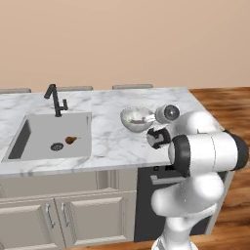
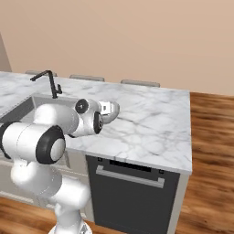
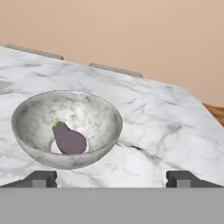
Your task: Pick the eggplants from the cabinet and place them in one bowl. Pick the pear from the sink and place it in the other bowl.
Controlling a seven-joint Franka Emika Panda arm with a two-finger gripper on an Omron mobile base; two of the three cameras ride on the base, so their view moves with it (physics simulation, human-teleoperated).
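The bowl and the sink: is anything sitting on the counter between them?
No. In the left base view, bare marble counter lies between the sink and the bowl.

No readable text, label, brand, number or sign appears on anything here.

Counter (image 1: 112,141): white marble, grey veins, polished. Bowl (image 3: 103,114): marbled grey stone look, smooth. Eggplant (image 3: 69,139): matt purple skin. Faucet (image 1: 56,100): matt black metal. Floor (image 1: 219,100): glossy wood planks. Sink (image 1: 29,141): dull grey.
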